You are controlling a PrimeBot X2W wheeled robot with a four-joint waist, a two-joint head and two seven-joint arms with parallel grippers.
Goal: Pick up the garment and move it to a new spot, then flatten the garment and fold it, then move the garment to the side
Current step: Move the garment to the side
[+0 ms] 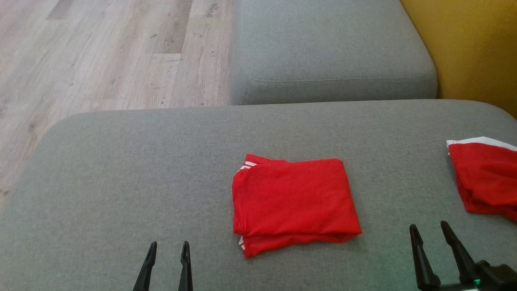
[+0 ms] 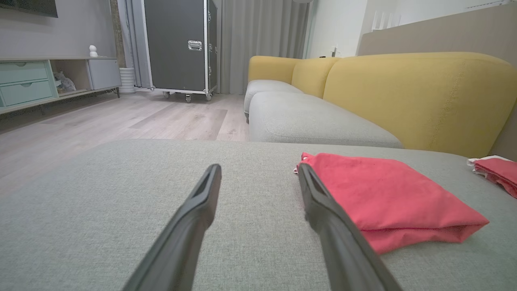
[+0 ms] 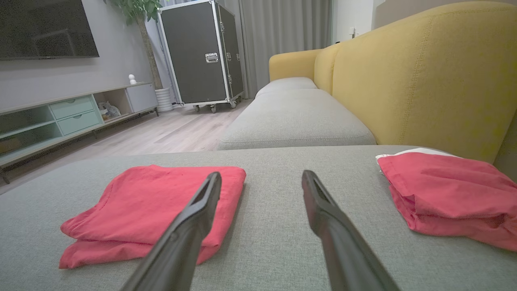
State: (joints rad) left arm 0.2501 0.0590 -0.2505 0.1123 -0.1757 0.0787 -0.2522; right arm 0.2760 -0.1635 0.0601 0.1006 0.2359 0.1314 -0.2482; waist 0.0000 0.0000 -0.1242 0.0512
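A red garment (image 1: 294, 203) with white trim lies folded into a neat rectangle in the middle of the grey cushion (image 1: 121, 182). The left wrist view has the garment (image 2: 387, 198) just right of my fingers, and the right wrist view has the garment (image 3: 153, 210) to the left. My left gripper (image 1: 168, 245) hovers open near the front edge, left of the garment, holding nothing. At the lower right my right gripper (image 1: 429, 226) is open and empty too, right of the garment.
A second folded red garment (image 1: 486, 178) with a white edge lies at the cushion's right end. Beyond are another grey seat (image 1: 331, 48), the yellow sofa back (image 1: 472, 44) and wooden floor (image 1: 101, 52) to the left.
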